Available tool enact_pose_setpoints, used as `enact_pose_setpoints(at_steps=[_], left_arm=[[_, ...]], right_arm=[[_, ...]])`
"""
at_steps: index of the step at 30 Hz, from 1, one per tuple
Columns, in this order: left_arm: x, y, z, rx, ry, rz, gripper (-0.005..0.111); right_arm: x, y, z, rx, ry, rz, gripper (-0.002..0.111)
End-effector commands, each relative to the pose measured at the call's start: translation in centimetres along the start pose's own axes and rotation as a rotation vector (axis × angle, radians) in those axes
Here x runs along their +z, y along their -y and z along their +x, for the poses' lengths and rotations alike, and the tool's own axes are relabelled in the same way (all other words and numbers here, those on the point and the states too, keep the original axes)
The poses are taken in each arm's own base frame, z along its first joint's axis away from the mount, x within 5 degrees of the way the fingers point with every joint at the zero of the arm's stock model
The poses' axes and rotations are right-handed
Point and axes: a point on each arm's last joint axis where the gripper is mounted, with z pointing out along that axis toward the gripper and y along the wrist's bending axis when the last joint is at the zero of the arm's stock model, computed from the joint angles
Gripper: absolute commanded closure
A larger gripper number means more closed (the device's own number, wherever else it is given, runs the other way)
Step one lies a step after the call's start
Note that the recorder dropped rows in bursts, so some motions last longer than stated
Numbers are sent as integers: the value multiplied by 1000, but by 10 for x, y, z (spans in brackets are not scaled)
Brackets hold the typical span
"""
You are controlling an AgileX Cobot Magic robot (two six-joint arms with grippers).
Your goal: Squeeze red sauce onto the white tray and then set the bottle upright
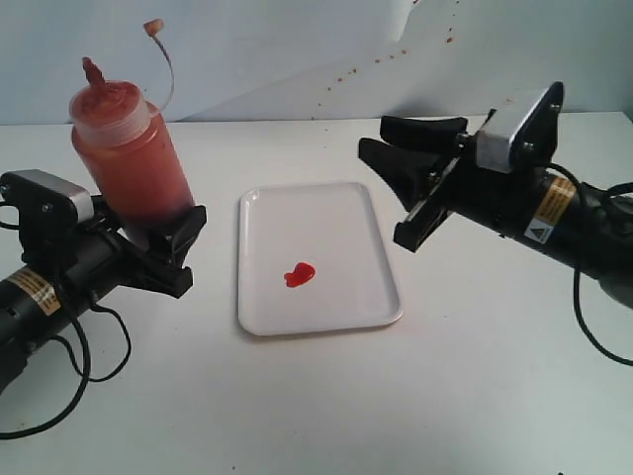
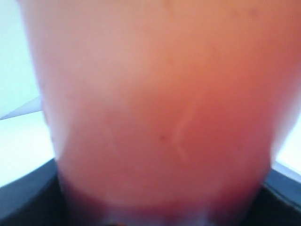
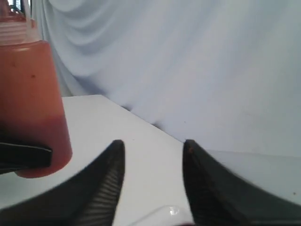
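Red blob: a small, heart-shaped dab of glossy red sauce (image 1: 300,275) lies on the tray, a little left of its middle and toward the near edge in the exterior view.
Tray: the flat, rectangular white tray (image 1: 326,213) of plastic, round-cornered with a low rim, sits on the white table (image 1: 475,396) between the two arms.
Bottle: the translucent plastic squeeze bottle (image 1: 129,163) of orange-red sauce is held in the air left of the tray, red nozzle up and leaning slightly; its tethered tip cap (image 1: 153,27) hangs off above it.
Left arm: the left gripper (image 1: 178,252) is clamped on the bottle's lower body; the base is clear of the table.
Right arm: the right gripper (image 1: 381,139) hovers beside the tray's far right corner, jaws parted, holding nothing.
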Motion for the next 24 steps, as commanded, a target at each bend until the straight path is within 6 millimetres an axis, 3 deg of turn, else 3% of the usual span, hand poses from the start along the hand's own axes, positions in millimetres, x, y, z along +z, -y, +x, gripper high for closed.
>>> enact_pose_setpoints(at_steps=[1, 4, 10, 15, 24], left_arm=[[-1, 7, -9, -1, 64, 78, 107], [-2, 9, -8, -62, 53, 92, 107], [-10, 12, 0, -79, 14, 109, 107], [-28, 7, 12, -134, -40, 6, 107], [-58, 10, 11, -90, -49, -34, 107]], right_arm=[[23, -13, -6, -45, -43, -52, 37], [34, -27, -10, -52, -33, -98, 24], [43, -51, -14, -47, -9, -176, 23], [43, -53, -14, -14, -11, -180, 23], [43, -53, -15, 38, -9, -180, 23]])
